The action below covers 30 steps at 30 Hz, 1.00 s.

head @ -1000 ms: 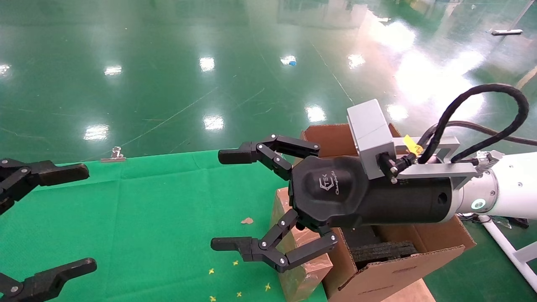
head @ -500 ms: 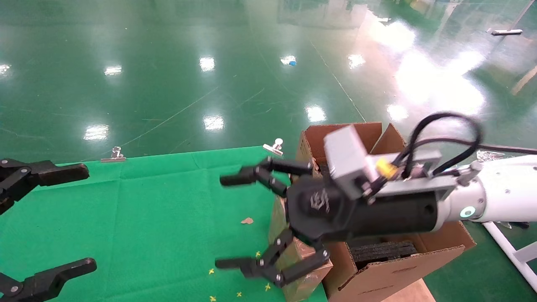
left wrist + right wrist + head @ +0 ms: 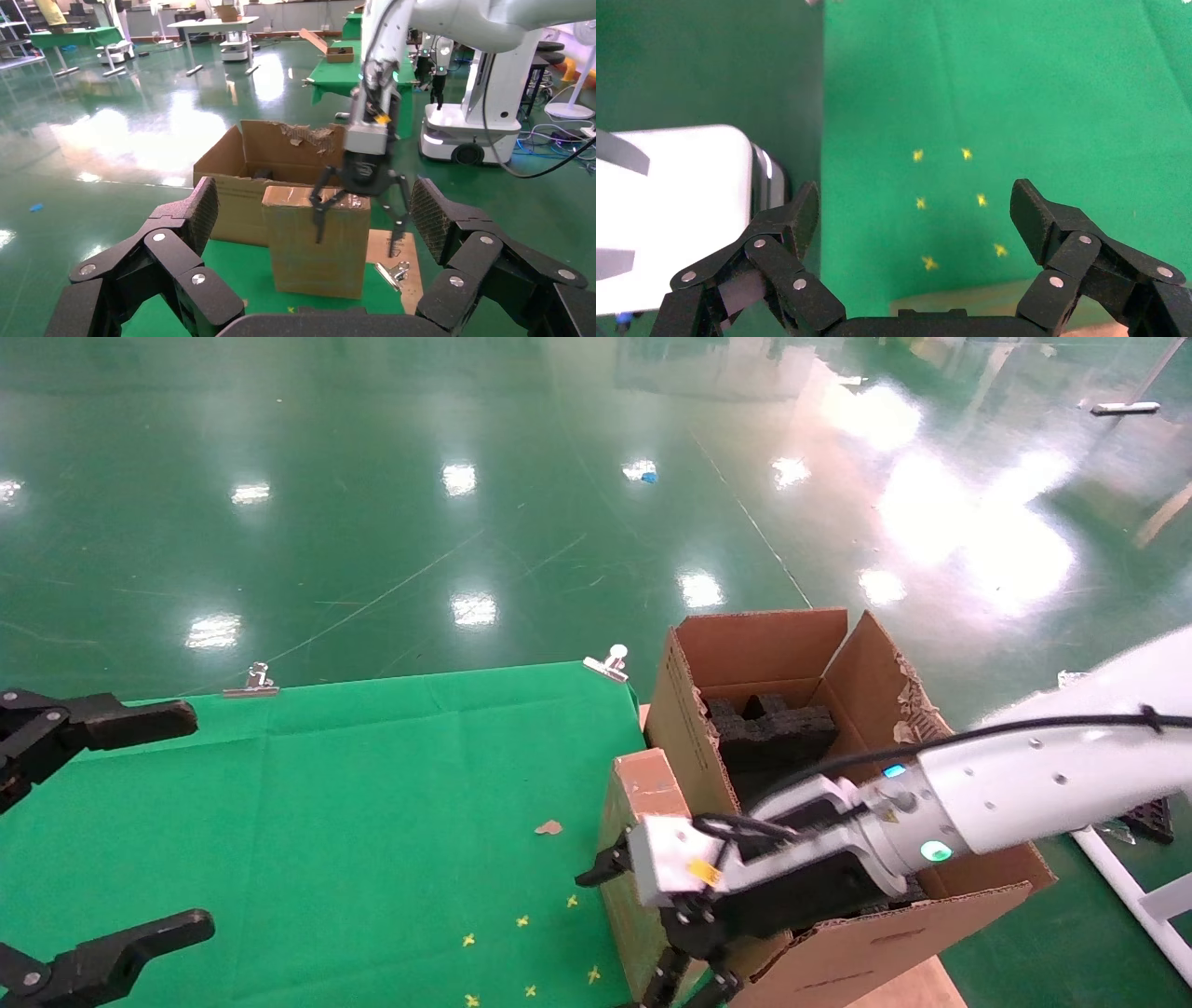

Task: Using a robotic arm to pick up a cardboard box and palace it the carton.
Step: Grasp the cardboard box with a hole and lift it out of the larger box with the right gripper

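Observation:
The cardboard box (image 3: pixel 643 784) stands on end at the green table's right edge, against the carton (image 3: pixel 754 645), whose black foam (image 3: pixel 768 724) shows inside. My right gripper (image 3: pixel 689 989) on the white arm (image 3: pixel 1024 784) points down over the box's near end, open. In the left wrist view the box (image 3: pixel 316 260) has one right finger (image 3: pixel 320 217) in front of it and the other off its side, not closed on it. The right wrist view shows open jaws (image 3: pixel 916 203) over the cloth, with the box's top edge (image 3: pixel 961 302) below. My left gripper (image 3: pixel 200 820) (image 3: pixel 313 203) is open and empty at the far left.
Green cloth (image 3: pixel 326 803) with small yellow crosses (image 3: pixel 521 921) and a cardboard scrap (image 3: pixel 549 826). Metal clips (image 3: pixel 251 682) (image 3: pixel 610 663) hold the cloth's far edge. A white frame (image 3: pixel 1127 887) stands right of the carton. Other robots (image 3: pixel 478 105) stand beyond.
My right arm swung from level above the table to pointing down, and the gripper dropped over the box's near end, still open. The left arm has not moved.

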Available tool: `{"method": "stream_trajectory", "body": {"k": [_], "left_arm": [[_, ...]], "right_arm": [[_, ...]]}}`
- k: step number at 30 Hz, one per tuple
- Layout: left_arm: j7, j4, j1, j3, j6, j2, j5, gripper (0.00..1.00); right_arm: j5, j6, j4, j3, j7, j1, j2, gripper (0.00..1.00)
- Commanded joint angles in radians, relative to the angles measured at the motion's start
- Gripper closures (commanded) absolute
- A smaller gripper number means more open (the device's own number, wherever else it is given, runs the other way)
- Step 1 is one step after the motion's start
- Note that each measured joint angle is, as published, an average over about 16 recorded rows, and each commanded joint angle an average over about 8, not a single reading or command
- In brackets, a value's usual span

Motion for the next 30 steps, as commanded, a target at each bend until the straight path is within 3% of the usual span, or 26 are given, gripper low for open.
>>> {"method": "stream_trajectory", "body": {"k": [1, 7, 12, 30], "left_arm": [[0.0, 0.0, 0.0, 0.0, 0.0, 0.0, 0.0, 0.0], [0.0, 0.0, 0.0, 0.001, 0.0, 0.0, 0.0, 0.0], [0.0, 0.0, 0.0, 0.0, 0.0, 0.0, -0.001, 0.0], [0.001, 0.001, 0.0, 0.001, -0.001, 0.0, -0.001, 0.0]], "right_arm": [[-0.01, -0.006, 0.001, -0.016, 0.038, 0.092, -0.053, 0.0], [-0.085, -0.019, 0.0, -0.199, 0.194, 0.283, -0.086, 0.0], [-0.124, -0.016, 0.0, -0.291, 0.238, 0.32, -0.07, 0.0], [-0.112, -0.006, -0.019, -0.3, 0.231, 0.331, -0.08, 0.0]]}}
